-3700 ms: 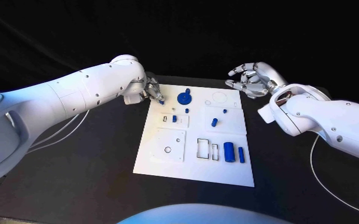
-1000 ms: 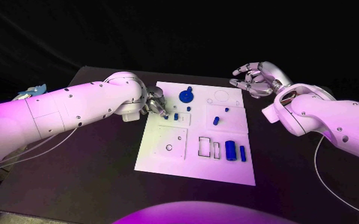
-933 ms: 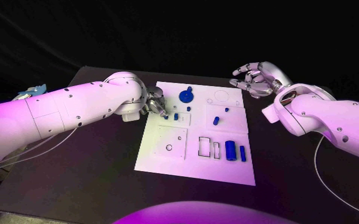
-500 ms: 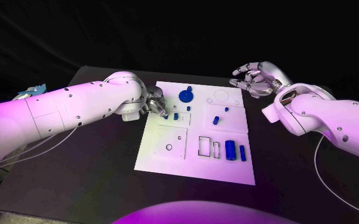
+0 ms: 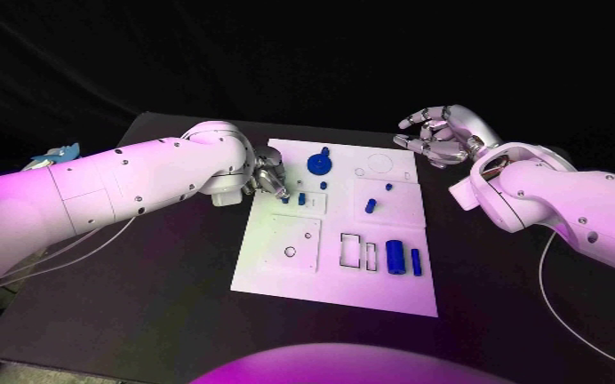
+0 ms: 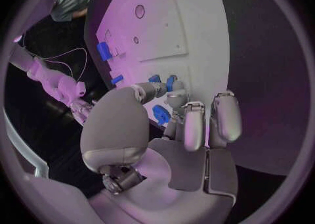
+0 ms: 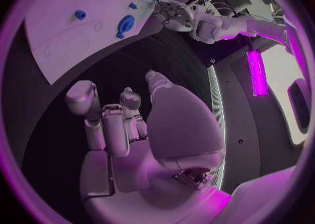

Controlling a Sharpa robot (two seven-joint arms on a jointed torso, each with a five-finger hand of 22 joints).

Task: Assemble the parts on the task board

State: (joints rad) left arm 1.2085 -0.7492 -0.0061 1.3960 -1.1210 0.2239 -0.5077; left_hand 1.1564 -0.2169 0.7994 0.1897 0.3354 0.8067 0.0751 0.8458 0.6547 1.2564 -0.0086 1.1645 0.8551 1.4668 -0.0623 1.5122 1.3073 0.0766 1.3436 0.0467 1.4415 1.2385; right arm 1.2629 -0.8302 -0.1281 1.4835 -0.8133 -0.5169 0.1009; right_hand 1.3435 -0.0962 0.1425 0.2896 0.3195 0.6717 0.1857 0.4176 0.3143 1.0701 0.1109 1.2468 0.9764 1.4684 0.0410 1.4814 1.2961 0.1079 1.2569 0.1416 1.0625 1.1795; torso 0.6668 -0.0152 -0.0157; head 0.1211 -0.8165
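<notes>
The left hand (image 5: 267, 177) pinches a small blue part (image 6: 160, 114) over the task board (image 5: 307, 282) near its left edge, apparently about to seat it, needing careful alignment, while the right hand (image 5: 434, 138), fingers loosely spread, hovers off the far right corner.

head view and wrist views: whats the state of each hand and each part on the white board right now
left hand: fingers over the white task board's left edge, pinching a small blue part
right hand: raised beside the board's far right corner, fingers curled apart, holding nothing
round blue knob part: on the board's far end
blue cylinder: lying flat at the near right
thin blue bar: lying beside the cylinder
</notes>
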